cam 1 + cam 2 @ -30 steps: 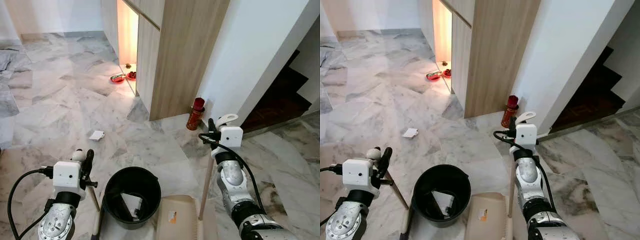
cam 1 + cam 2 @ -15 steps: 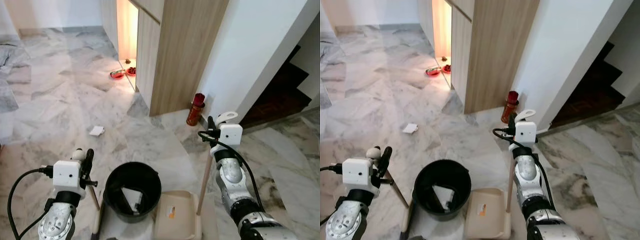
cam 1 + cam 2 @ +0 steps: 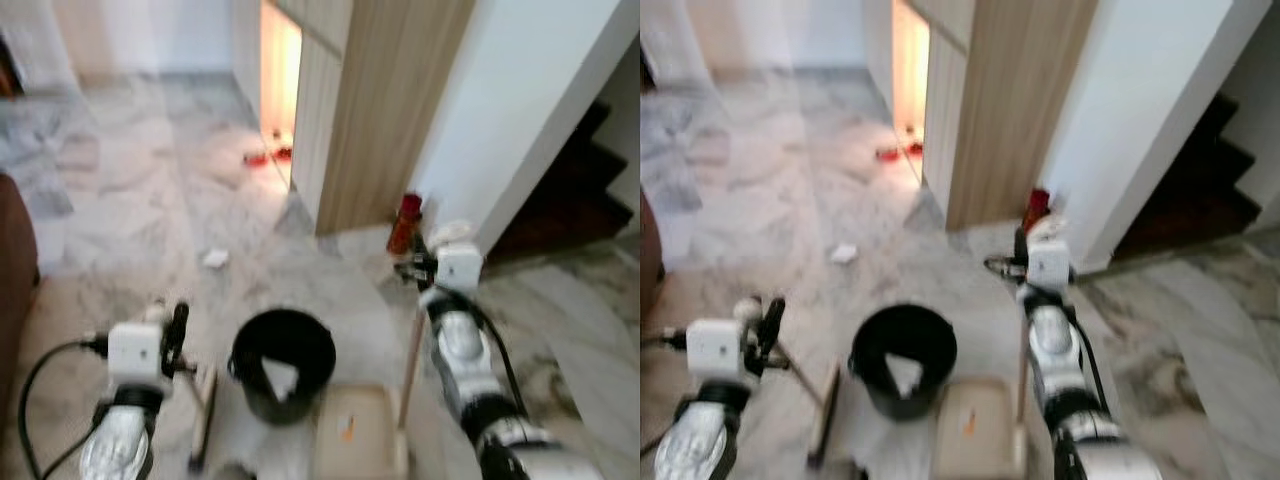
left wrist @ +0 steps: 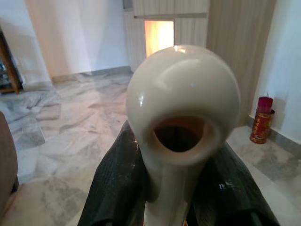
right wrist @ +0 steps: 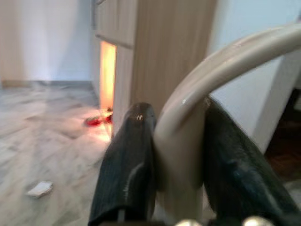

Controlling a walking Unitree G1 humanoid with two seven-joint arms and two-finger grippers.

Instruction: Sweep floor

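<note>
Broom handle (image 4: 181, 132), stiff, light and glossy, probably slippery, sits clamped in the left tool (image 4: 183, 188); right tool (image 5: 176, 165) grips the dustpan handle (image 5: 188, 141).

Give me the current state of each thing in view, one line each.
left gripper: shut on the broom handle.
right gripper: shut on the dustpan handle.
dustpan: on the floor, right of the bin.
black bin: upright, white scrap inside.
paper scrap: loose on the floor.
red canister: upright by the wall.
</note>
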